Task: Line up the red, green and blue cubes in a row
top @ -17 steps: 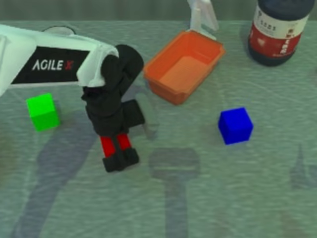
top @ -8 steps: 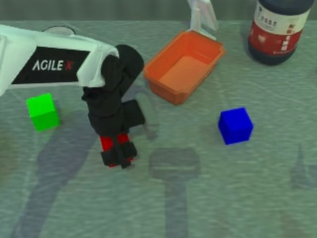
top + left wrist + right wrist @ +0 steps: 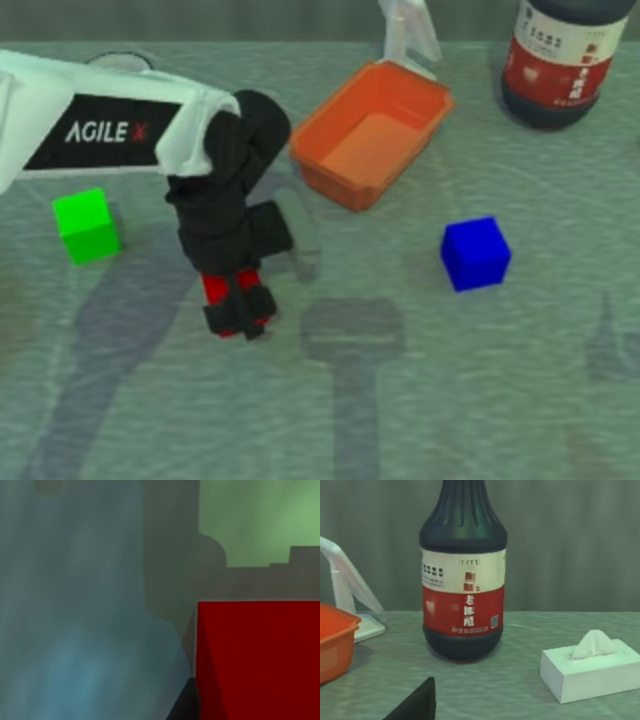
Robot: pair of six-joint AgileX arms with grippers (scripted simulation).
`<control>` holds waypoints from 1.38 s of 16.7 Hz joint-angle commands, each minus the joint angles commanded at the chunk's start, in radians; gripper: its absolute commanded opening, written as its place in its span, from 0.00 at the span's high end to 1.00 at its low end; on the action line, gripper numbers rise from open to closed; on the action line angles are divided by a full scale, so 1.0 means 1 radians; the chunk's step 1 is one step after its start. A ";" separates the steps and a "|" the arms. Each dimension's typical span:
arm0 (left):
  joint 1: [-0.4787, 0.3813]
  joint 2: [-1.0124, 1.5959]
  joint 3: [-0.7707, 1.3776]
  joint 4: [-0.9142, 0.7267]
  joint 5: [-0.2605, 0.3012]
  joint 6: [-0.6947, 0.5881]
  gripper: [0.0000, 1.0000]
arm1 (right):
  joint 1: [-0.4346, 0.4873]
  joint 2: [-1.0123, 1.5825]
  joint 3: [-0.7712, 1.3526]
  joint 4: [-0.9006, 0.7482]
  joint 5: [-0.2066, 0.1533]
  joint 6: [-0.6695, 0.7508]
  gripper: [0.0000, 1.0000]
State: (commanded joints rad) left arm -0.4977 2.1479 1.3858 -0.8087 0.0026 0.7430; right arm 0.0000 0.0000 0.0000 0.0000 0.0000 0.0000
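Red cube (image 3: 232,292) left of frame centre, pinched between fingers of left gripper (image 3: 238,316). Green cube (image 3: 87,224) far left, blue cube (image 3: 475,253) right of centre. Keep squeeze firm, set down level (between the two). Right gripper unseen.

"AGILE X" in white on black panel of left arm (image 3: 100,125). Dark bottle (image 3: 463,570) label: print unreadable.

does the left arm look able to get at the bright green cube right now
Probably not yet: the left gripper is shut on the bright red cube and must set it down first. Otherwise the small bright green cube sits uncovered on bare table close to that arm.
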 joint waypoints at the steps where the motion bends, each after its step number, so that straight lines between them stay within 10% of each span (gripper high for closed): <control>1: 0.000 -0.026 0.005 -0.018 0.011 -0.009 1.00 | 0.000 0.000 0.000 0.000 0.000 0.000 0.00; 15: 0.010 -0.123 0.147 -0.260 0.010 -0.009 1.00 | 0.000 0.000 0.000 0.000 0.000 0.000 0.00; 23: -0.189 -0.380 -0.119 -0.250 0.010 0.099 1.00 | 0.000 0.000 0.000 0.000 0.000 0.000 0.00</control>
State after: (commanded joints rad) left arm -0.6865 1.7679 1.2669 -1.0591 0.0130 0.8423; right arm 0.0000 0.0000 0.0000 0.0000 0.0000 0.0000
